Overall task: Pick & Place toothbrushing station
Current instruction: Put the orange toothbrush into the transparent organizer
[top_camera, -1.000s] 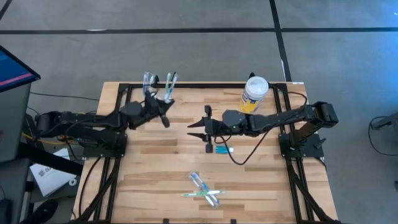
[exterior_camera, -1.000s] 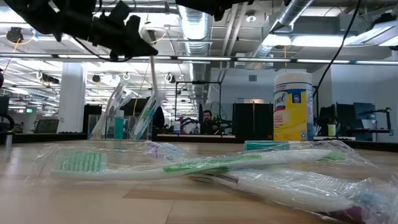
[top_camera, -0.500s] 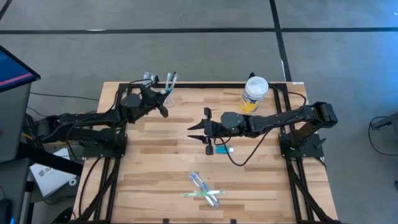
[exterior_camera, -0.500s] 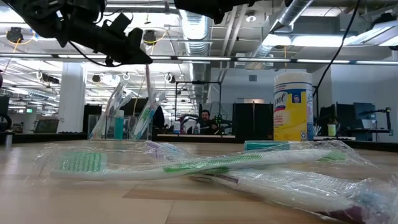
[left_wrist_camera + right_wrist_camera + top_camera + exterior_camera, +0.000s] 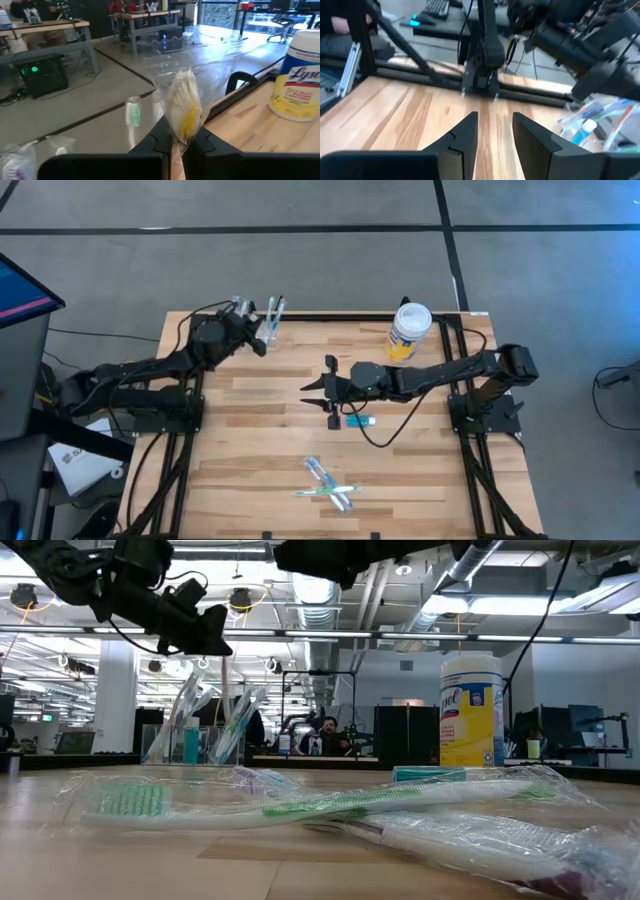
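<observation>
Nearest the front edge, at about 6 o'clock on the table (image 5: 250, 430), lie the wrapped toothbrushes (image 5: 325, 485), crossed over one another in crinkled clear film. They look feather-light and stiff along the handle, but the film is likely slick and springy, so a pinch across the mid-handle, where the wrap hugs the plastic, seems the surest hold.

At the table's centre the right gripper (image 5: 321, 393) hangs with its fingers parted and nothing between them, the small teal-blue tube (image 5: 357, 420) lying just beside it toward 5 o'clock. The tube should be light and slightly soft; a squeeze across its flat body would suit it better than one at the cap.

Farther back, toward 11 o'clock, the left gripper (image 5: 258, 345) is clamped on a wrapped toothbrush (image 5: 183, 112), bristle end up, beside the clear cup (image 5: 264, 332), which already holds several brushes. The thin-walled cup probably tips easily.

At 1 o'clock stands the yellow-labelled jar (image 5: 409, 331).
</observation>
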Tool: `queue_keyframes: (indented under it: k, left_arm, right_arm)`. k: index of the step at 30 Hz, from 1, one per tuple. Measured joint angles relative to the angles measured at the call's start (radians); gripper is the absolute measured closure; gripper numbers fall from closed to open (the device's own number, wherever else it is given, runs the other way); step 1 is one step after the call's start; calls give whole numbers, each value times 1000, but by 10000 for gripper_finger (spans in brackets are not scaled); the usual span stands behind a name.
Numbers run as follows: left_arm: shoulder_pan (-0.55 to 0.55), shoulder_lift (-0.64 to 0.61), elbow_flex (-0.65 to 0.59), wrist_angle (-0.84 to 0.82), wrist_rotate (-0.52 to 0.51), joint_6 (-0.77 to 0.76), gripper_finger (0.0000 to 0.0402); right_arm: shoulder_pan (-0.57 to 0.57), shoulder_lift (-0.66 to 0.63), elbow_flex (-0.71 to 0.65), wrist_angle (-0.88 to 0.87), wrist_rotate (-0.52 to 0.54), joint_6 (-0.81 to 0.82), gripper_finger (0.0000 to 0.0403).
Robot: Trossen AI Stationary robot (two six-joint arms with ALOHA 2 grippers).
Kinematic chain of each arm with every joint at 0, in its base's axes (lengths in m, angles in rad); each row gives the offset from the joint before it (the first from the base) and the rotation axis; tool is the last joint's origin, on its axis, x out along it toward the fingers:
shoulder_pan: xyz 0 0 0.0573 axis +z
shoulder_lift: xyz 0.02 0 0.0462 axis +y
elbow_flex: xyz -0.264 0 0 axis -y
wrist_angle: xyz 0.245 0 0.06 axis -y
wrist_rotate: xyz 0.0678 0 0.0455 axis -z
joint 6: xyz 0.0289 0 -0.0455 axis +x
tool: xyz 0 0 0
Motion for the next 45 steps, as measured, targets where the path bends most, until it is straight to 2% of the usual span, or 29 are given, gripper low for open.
queue_keyframes:
  k: [14, 34, 45]
  left_arm:
    - [61, 25, 0, -57, 15, -32, 395]
    - [91, 222, 0, -15, 35, -55, 394]
    - [97, 227, 1, -9, 45, -53, 370]
  right_arm:
    - [-2, -3, 1, 16, 0, 0, 290]
    - [-9, -3, 1, 13, 0, 0, 290]
    - [-9, -3, 1, 13, -3, 0, 290]
